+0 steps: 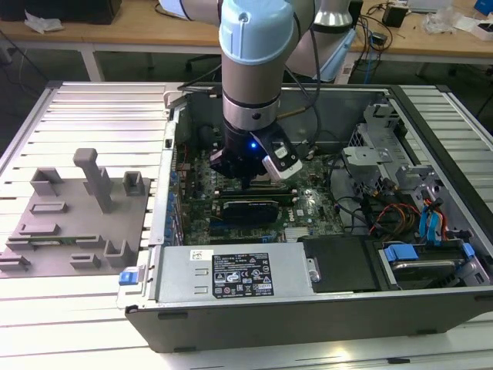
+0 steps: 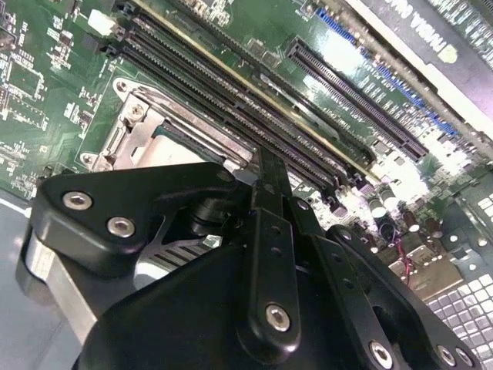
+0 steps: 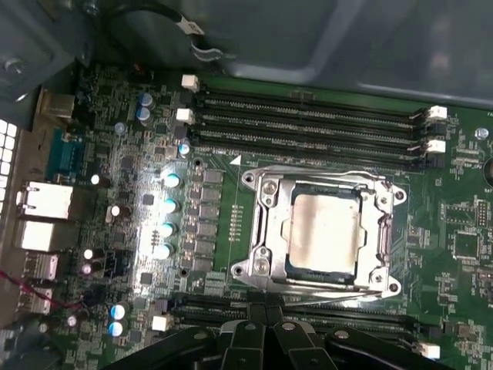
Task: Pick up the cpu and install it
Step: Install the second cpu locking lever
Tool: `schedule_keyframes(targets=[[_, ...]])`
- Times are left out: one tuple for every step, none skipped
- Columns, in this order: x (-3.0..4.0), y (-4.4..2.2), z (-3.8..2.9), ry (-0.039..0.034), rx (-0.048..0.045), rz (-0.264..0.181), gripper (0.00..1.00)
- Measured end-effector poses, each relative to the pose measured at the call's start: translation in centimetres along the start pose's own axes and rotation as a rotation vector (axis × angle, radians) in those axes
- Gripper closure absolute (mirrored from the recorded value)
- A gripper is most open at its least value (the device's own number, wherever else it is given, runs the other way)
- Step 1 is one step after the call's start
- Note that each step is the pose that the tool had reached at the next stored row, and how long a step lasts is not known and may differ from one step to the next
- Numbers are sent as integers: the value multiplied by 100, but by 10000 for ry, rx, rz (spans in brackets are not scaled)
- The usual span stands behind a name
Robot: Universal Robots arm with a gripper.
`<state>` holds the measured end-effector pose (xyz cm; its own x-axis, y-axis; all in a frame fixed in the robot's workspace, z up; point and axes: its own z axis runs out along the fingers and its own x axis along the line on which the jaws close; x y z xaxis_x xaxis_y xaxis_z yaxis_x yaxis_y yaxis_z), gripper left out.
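An open computer case (image 1: pixel 308 324) lies on a slatted metal table (image 1: pixel 85 108), its power supply (image 1: pixel 239 276) along the near wall. At nine o'clock sits a grey fixture block (image 1: pixel 77 216) (several upright pegs).

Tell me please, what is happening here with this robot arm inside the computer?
The light-blue robot arm reaches down into the open grey computer case, with its black gripper low over the green motherboard. In the first wrist view, the small square cpu with a silvery metal top already lies inside the metal socket frame. The gripper is just beside that socket and carries nothing visible.
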<state>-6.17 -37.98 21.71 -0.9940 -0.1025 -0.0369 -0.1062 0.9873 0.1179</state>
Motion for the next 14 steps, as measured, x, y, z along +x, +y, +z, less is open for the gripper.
schedule_keyframes(targets=[[7, 0, 11, -7, -36, 24, 89], [16, 0, 20, -13, -66, 48, 89], [23, -1, 28, -18, -84, 68, 89], [35, -2, 40, -22, -103, 105, 89], [43, -2, 51, -29, -117, 143, 89], [49, -3, 60, -35, -130, 179, 89], [55, -4, 73, -47, -159, 261, 89], [62, -4, 86, -66, -217, 350, 89], [66, -4, 90, -75, -253, 396, 89], [71, -4, 94, -85, -294, 441, 89], [79, -4, 101, -98, -356, 510, 89], [83, -4, 107, -108, -390, 556, 89], [91, -5, 117, -124, -441, 637, 89], [95, -5, 122, -132, -471, 680, 89]])
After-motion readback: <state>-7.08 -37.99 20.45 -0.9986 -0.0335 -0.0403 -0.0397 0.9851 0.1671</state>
